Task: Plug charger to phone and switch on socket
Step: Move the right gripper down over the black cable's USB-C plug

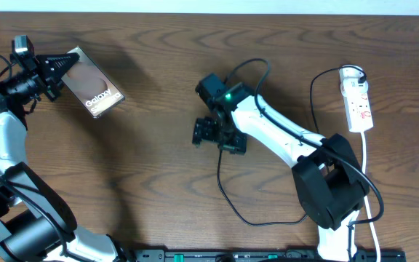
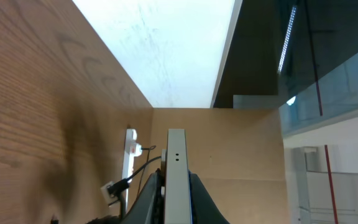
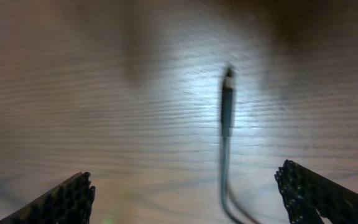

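Charger plug lies unplugged on the counter at centre, right gripper released above it. Left gripper grasps the phone at ten o'clock. Socket at two o'clock seemingly untouched.

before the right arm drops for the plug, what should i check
1. right tool open: ok, spread wide.
2. charger plug between its fingers: ok, lying free on the table, slightly right of centre.
3. phone gripped by left tool: ok.
4. phone's port turned toward the plug: cannot tell.
5. charger cable slack: ok, loose loop on the table.
6. power strip switch state: cannot tell.
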